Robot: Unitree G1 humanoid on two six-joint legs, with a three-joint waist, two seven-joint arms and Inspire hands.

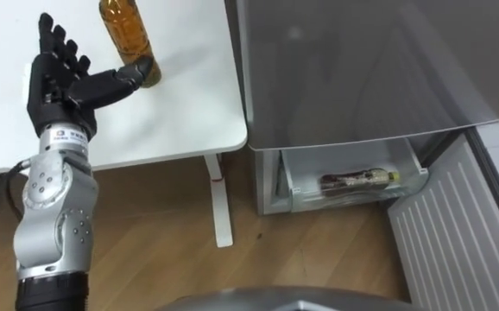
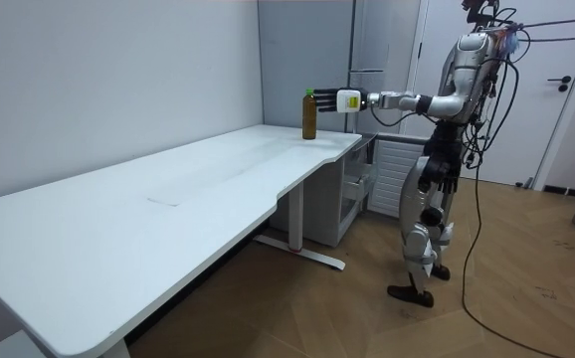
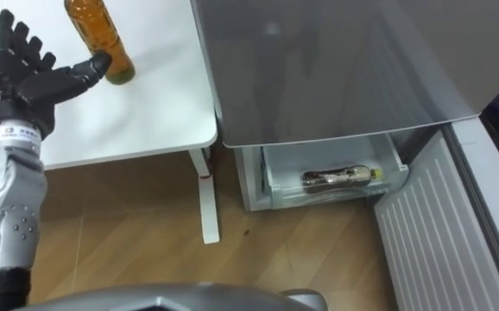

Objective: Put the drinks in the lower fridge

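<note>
Left hand (image 1: 60, 82): raised over the white table (image 1: 180, 112), palm turned toward the fridge side. The fingers are straight and spread, pointing away from the robot. The thumb (image 1: 116, 78) is extended sideways toward the drink bottle (image 1: 127, 34). Its tip lies at the bottle's lower body, in front of it. Firm contact cannot be confirmed. Nothing is enclosed by the hand.

Left arm: in the room view it is stretched out nearly level from the shoulder, over the table's end. The robot stands upright on the wooden floor beside that end, in front of the fridge (image 1: 362, 69).

Drink bottle: upright on the table near its far corner, on the fridge side. The body is clear plastic with amber liquid. In the eye views the upper edge cuts off its neck; the room view shows a green cap.

Fridge: grey upper front closed. Below it, the lower drawer (image 1: 413, 168) is pulled open. A second bottle (image 1: 357, 180) lies on its side inside, with a dark label and a pale cap toward the robot's right. Label detail is too small to make out.

Fridge door (image 1: 457, 233): white, ribbed inner face, swung open at lower right and cut off by the frame edge.
</note>
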